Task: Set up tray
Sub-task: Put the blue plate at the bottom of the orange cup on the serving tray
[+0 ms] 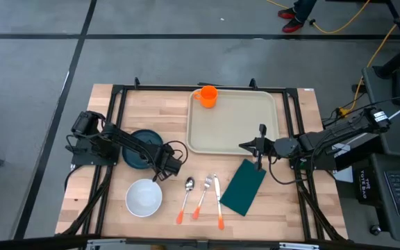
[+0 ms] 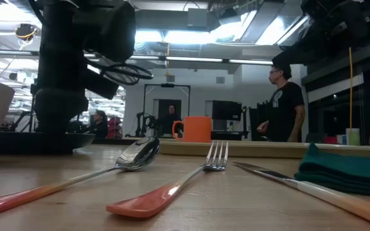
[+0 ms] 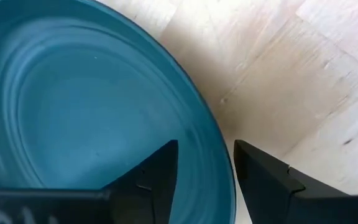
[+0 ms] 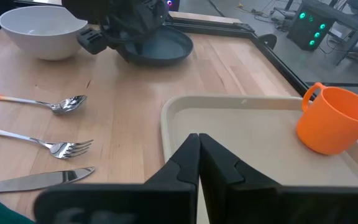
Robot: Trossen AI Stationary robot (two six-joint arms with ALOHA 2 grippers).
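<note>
Left gripper [image 3: 205, 180] straddles plate [image 1: 142, 148] rim at centre-left, fingers parted, not clamped. Right gripper [image 4: 198, 163] clenched, empty, over tray [image 1: 235, 142] edge.

A spoon [image 2: 139, 154], a fork [image 2: 216, 156] and a knife [image 2: 281, 176] (all with orange handles) lie side by side on the wooden table [image 2: 249, 205]. A folded dark green napkin [image 2: 349, 170] sits beside the knife. Farther back stands an orange mug [image 2: 196, 129], apparently on the tray [image 2: 262, 148].
</note>
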